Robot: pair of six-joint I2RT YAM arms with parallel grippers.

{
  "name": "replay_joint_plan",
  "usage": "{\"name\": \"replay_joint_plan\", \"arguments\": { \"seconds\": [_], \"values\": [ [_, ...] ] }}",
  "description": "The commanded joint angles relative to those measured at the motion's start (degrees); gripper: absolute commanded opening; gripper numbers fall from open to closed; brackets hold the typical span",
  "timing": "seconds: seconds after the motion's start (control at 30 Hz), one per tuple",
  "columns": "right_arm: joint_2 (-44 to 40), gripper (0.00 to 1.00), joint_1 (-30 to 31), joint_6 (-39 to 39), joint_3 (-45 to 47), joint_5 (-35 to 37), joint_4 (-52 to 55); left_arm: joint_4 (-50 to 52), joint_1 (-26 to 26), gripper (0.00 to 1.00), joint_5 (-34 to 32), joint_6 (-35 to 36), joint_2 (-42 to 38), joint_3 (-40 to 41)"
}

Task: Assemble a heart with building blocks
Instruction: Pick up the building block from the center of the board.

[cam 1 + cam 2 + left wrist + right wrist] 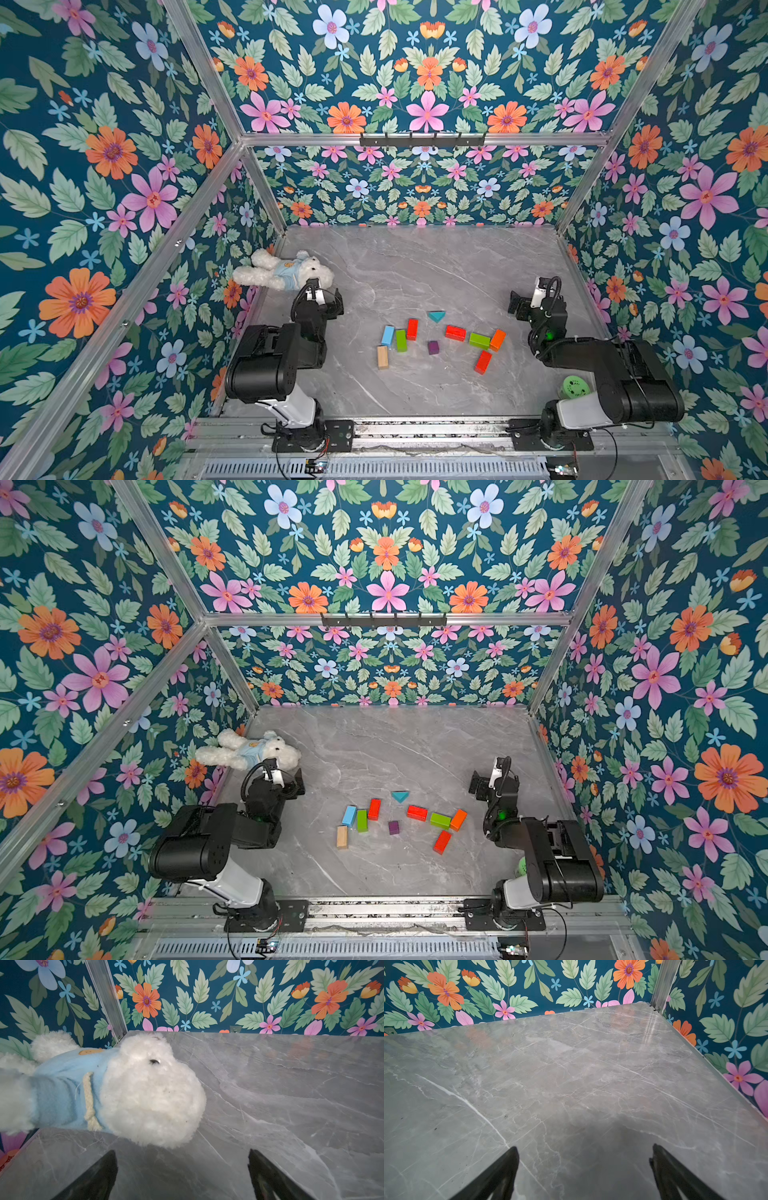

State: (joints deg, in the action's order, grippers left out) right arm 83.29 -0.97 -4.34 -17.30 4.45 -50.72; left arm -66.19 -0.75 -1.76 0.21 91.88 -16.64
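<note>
You had a grey marble table [415, 257] bearing scattered building blocks [455, 332], a plush bear [282, 270] at its left edge and a green round object [575, 387] at its near right corner.

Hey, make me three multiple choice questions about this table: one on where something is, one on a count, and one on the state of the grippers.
1. Where does the plush bear lie?
A. among the blocks
B. at the edge of the table, by the left arm
C. beside the right arm

2. How many red blocks are on the table?
A. one
B. three
C. five

3. How do the left gripper and right gripper stand?
A. both open, holding nothing
B. left shut on the bear
C. right shut on a block

Answers: B, the bear lies next to the left arm, away from the blocks; B, three red bars show in both top views; A, each wrist view shows the jaws spread with nothing between.
</note>
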Motion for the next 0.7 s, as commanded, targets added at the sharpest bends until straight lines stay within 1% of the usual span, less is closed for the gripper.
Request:
{"name": "replay_joint_plan", "arguments": {
  "seconds": [0.0,0.67],
  "values": [
    [-0.05,0.99,-0.08,0.44,-0.13,-0.4,-2.1,-2.53,0.03,0.99,-0.26,-0.06,-0.11,-0.18],
    [-0.03,0.99,-0.06,0.41,-0.15,-0.4,-2.1,-2.12,0.14,0.99,-0.33,-0.21,-0.16,-0.38]
  ]
}}
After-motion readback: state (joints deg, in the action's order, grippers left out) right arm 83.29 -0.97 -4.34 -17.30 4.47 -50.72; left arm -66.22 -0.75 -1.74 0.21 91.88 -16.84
